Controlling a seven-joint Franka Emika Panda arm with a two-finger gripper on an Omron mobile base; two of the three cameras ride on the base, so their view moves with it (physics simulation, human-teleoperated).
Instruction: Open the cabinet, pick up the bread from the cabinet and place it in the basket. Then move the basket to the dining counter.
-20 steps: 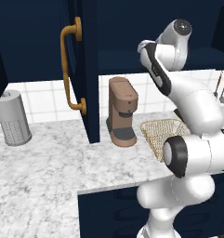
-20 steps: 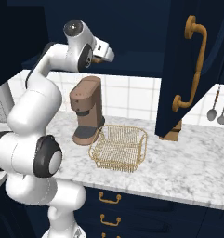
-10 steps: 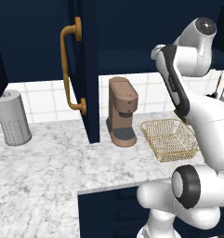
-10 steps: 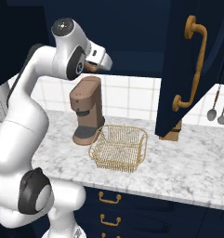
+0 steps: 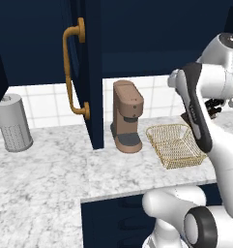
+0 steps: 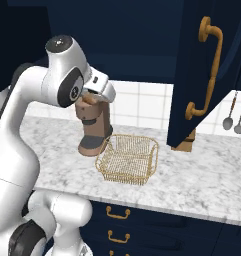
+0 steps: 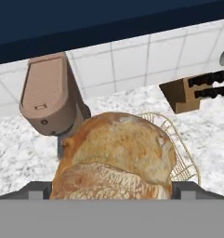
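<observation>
Above the marble surface (image 6: 202, 170), the hand (image 7: 111, 186) gripped the bread (image 7: 114, 155) between wide-spread fingers, near the coffee machine (image 6: 94, 127). Lowering it squarely over the basket (image 6: 128, 159) before releasing would probably prevent rolling.

Rises white from the base, upper link leaning steeply up to a rounded dark-jointed elbow at the top, then bends forward and down so the hand sits high above the worktop. Gripper (image 6: 103, 92) points downward and forward, partly hidden behind the wrist in the right base view. Jaws spread wide around the bread (image 7: 115, 158), which sits between them in the hand view, close against the camera.
</observation>
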